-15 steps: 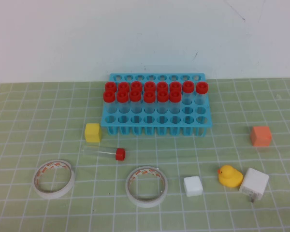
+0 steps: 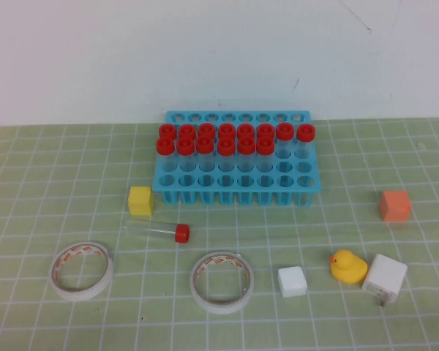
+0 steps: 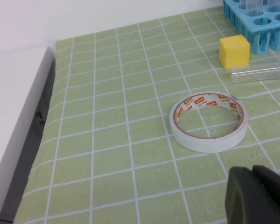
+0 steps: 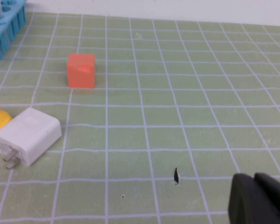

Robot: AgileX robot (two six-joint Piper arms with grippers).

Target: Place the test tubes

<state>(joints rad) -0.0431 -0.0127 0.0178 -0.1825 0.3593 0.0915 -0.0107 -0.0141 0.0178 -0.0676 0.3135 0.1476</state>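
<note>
Lying flat on the desk (image 2: 51, 183), the loose test tube (image 2: 155, 229) rests just near of the yellow cube (image 2: 140, 199), cap pointing right, in front of the left end of the blue rack (image 2: 234, 197). The left gripper (image 3: 253, 173) hovers near-left by a tape roll (image 3: 209, 141), the right gripper (image 4: 255, 179) near-right, both pressed together. The left one looks better placed: spread, pinch the clear body crosswise, upend it, and lower it into an empty near hole.

The bench (image 2: 58, 168) is covered in a matt green mat. The test tube rack (image 2: 234, 194) is smooth blue plastic and holds clear, glossy test tubes (image 2: 227, 140) with red plastic tops. The duck (image 2: 347, 265) looks like shiny rubber, and the two tape rolls (image 2: 79, 294) look papery and white.
</note>
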